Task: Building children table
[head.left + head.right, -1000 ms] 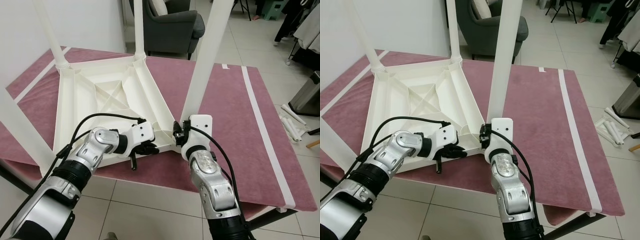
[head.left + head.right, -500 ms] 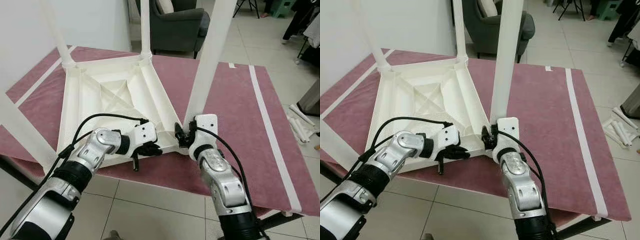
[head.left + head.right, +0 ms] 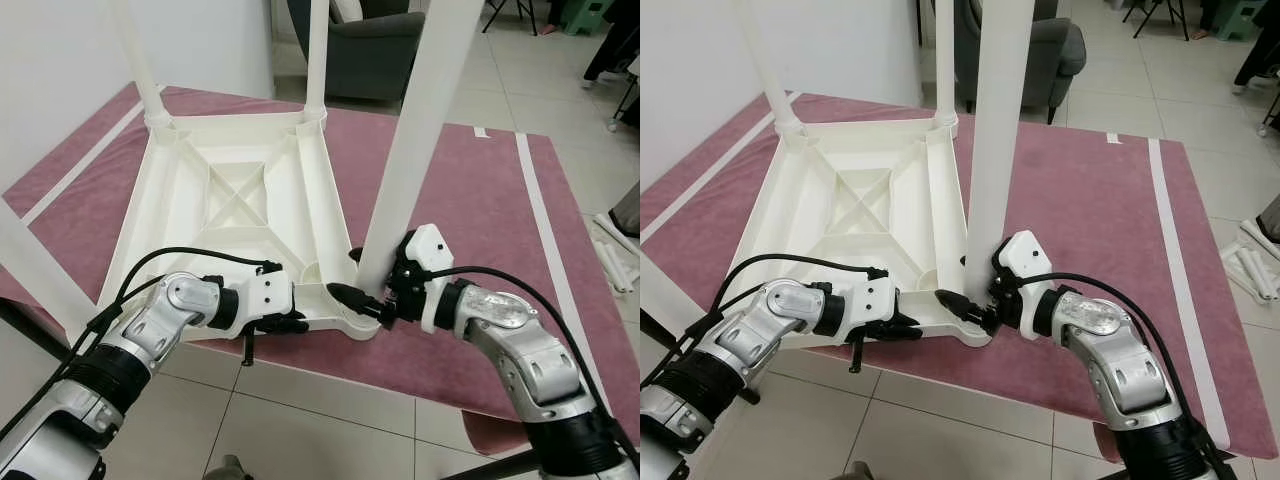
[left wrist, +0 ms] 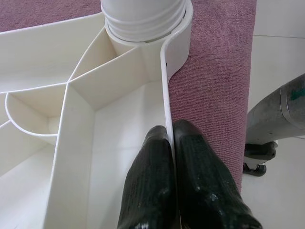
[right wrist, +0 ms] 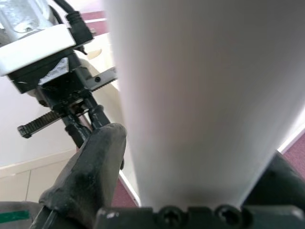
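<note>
Head views: we see white children's table (image 3: 235,200) lying upside down on maroon mat (image 3: 480,200), legs up. Left gripper (image 3: 290,322) at its near rim, right gripper (image 3: 372,298) around base of near leg (image 3: 415,150).

Left wrist: fingers (image 4: 152,191) pinched onto thin rim wall, one each side.

Right wrist: leg sits between both fingers (image 5: 95,162), gripped.

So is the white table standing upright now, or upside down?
Upside down: the white table shows its ribbed underside, with its legs pointing up.
</note>
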